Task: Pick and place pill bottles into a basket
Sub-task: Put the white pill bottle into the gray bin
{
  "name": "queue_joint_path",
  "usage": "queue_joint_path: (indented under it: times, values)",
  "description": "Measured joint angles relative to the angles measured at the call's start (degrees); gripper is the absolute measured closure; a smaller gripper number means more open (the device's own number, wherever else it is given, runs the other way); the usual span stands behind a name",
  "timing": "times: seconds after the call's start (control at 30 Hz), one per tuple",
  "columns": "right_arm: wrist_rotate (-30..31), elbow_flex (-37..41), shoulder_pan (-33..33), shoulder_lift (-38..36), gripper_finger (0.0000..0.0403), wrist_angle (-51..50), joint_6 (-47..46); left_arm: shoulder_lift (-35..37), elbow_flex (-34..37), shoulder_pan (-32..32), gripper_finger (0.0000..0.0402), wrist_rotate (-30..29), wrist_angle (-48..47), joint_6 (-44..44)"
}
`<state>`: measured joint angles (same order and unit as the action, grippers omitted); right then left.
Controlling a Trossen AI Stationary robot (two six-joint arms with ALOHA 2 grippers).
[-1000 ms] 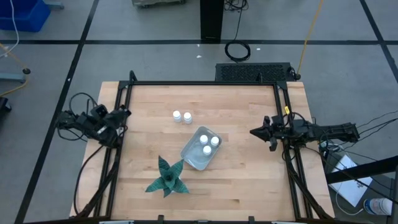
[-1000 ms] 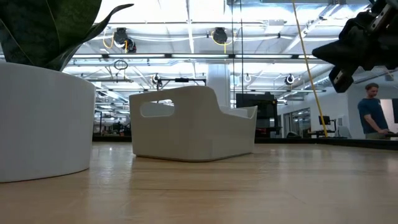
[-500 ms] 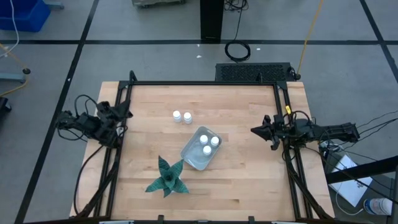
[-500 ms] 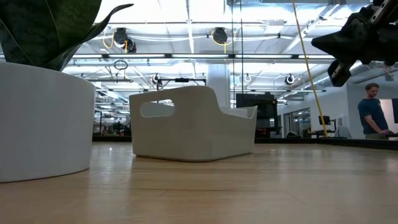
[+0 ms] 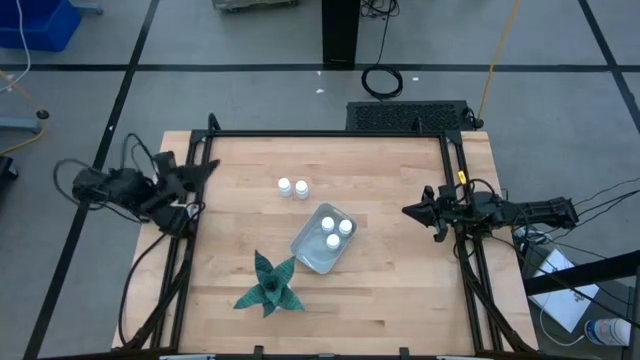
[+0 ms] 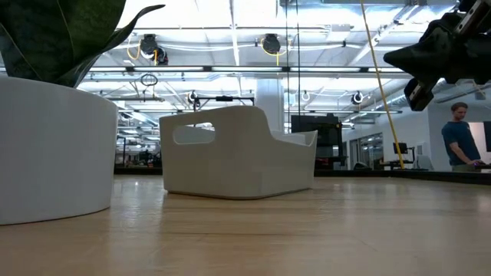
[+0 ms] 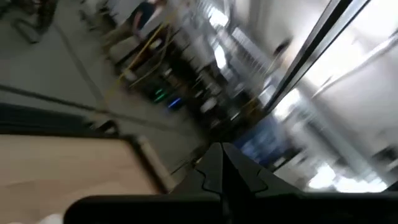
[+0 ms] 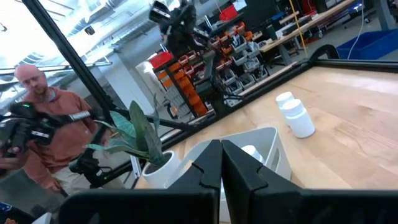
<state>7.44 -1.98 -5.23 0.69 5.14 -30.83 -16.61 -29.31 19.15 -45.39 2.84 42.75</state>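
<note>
Clearly, two pill bottles (image 5: pixel 293 187) stood upright outside the basket (image 5: pixel 309 253), at its eleven o'clock. They lay toward three o'clock from the nearer left gripper (image 5: pixel 205 168); the right gripper (image 5: pixel 412 211) waited opposite. Both were closed, empty.

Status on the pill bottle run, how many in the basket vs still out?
Done: three small white pill bottles sit inside the opaque light-grey basket. In hand: nothing; the left gripper and right gripper are both shut and empty at the table's side edges. Left: two white pill bottles stand side by side on the wooden table, beyond the basket.
</note>
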Motion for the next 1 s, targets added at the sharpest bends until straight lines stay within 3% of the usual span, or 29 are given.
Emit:
queue_joint_path:
  times: [0.1,0.23,0.33,0.43,0.5,0.73,0.87,1.0]
  values:
    - [0.00,0.00,0.00,0.00,0.0403,0.23,0.00,-8.57,-8.14,-0.71,0.0394,1.76,-12.75,0.85]
    - [0.00,0.07,0.00,0.00,0.0403,0.23,0.00,-19.99,-17.79,-5.21,0.0398,10.23,-27.84,3.51]
    - [0.00,0.07,0.00,0.00,0.0403,0.23,0.00,-29.22,-23.81,-11.06,0.0396,23.31,-34.28,5.34]
    - [0.00,0.07,0.00,0.00,0.0403,0.23,0.00,-37.17,-28.47,-16.90,0.0398,38.71,-38.12,0.68]
    - [0.00,0.11,0.00,0.00,0.0403,0.25,0.00,-41.49,-32.41,-20.43,0.0397,44.13,-40.33,-1.66]
    - [0.00,0.11,0.00,0.00,0.0403,0.23,0.00,-51.88,-46.84,-33.53,0.0398,38.33,-59.95,-12.82]
    - [0.00,0.11,0.00,0.00,0.0403,0.23,0.00,-58.33,-51.29,-42.16,0.0389,47.24,-63.95,-19.19]
    - [0.00,0.11,0.00,0.00,0.0403,0.23,0.00,-65.19,-53.38,-47.17,0.0386,50.60,-65.69,-20.42]
